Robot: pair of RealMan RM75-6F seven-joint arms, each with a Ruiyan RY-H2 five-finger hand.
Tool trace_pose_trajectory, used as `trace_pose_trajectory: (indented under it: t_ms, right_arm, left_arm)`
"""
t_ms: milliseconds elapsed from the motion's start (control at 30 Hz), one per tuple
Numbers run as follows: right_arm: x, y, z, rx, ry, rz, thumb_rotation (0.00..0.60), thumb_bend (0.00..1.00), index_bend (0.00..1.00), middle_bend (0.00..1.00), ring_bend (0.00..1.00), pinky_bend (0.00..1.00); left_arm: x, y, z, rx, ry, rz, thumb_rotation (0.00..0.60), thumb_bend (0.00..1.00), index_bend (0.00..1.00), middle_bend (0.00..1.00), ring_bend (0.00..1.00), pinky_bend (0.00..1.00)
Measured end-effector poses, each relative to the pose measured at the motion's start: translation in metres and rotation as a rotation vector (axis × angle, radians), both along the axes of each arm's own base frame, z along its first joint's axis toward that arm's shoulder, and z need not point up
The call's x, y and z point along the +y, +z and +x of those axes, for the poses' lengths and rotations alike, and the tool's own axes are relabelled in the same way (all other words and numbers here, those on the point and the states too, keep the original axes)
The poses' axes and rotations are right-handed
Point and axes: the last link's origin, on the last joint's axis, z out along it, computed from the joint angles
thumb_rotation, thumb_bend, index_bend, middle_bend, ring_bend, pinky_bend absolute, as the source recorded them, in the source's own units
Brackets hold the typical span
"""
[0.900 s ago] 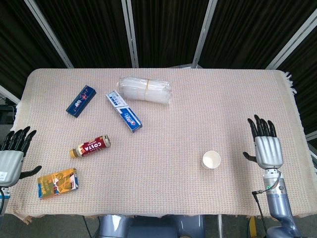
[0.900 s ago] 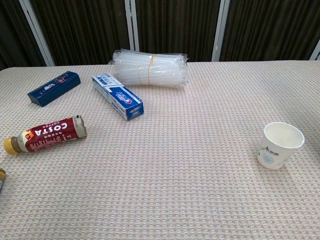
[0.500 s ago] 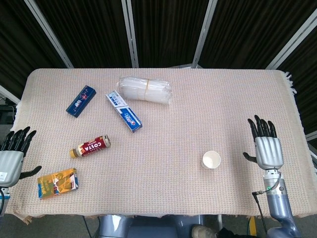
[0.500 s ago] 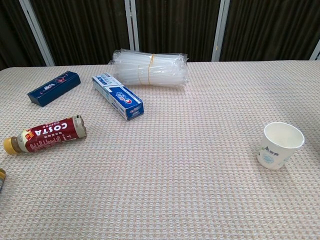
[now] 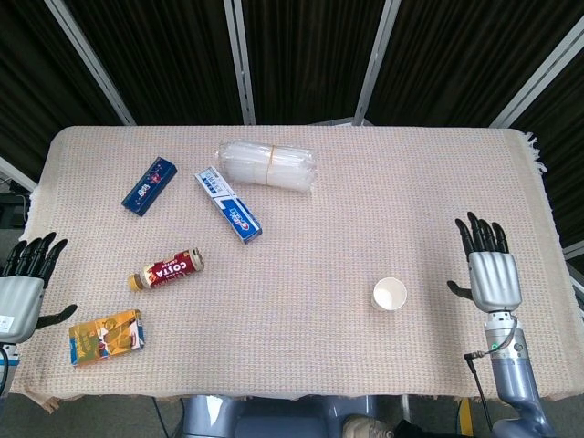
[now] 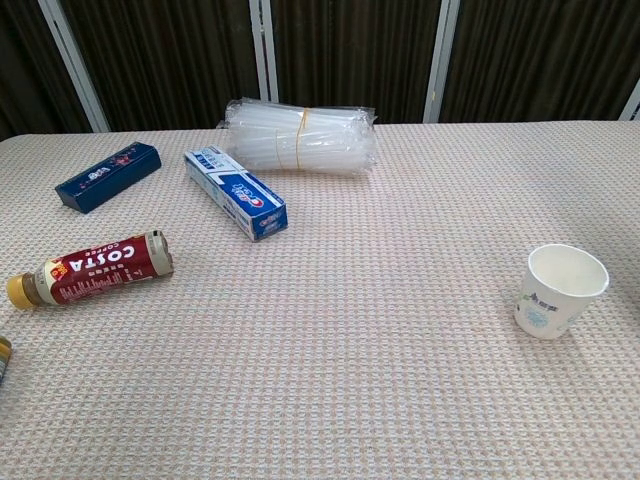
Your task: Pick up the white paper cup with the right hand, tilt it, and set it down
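**Mia:** Our right hand (image 5: 494,276) is flat and spread out, holding nothing. It sits near the right edge of the table (image 5: 365,192), a little way from the white paper cup (image 5: 390,294). They are not touching.

**Ben:** And where do we see the cup?

**Mia:** It stands upright on the woven cloth, on the right side, with its mouth up. In the chest view the cup (image 6: 560,290) looks empty, with a small green mark on its side.

**Ben:** So how much have we done?

**Mia:** We think nothing yet. We need to reach over, grab the cup, lift it, tip it, and put it back down. All of that is left.

**Ben:** What about our left hand (image 5: 22,287)?

**Mia:** It waits by the left edge, spread out and holding nothing too. Part of it is cut off by the picture's side.

**Ben:** Anything else we can't see well?

**Mia:** The chest view shows no hands at all. The tiny words on the cup are too small to read. The orange packet (image 5: 105,335) near our left hand is hard to make out.
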Motion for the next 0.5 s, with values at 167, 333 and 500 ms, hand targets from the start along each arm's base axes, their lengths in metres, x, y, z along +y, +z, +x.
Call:
trace_pose_trajectory:
  t_ms: [167,333,500]
  right_arm:
    - [0.005,0.0,0.009,-0.029,0.009,0.041,0.6,0.09,0.0,0.0,0.0,0.0]
    - [0.018,-0.004,0.027,-0.084,0.008,0.161,0.6,0.09,0.0,0.0,0.0,0.0]
    - [0.031,-0.012,0.048,-0.098,-0.001,0.321,0.6,0.1,0.07,0.0,0.0,0.0]
  left_arm:
    - [-0.001,0.0,0.0,0.001,0.0,0.002,0.6,0.0,0.0,0.0,0.0,0.0]
    - [-0.001,0.0,0.0,0.003,-0.001,0.002,0.6,0.0,0.0,0.0,0.0,0.0]
    - [-0.001,0.0,0.0,0.004,0.0,0.002,0.6,0.0,0.0,0.0,0.0,0.0]
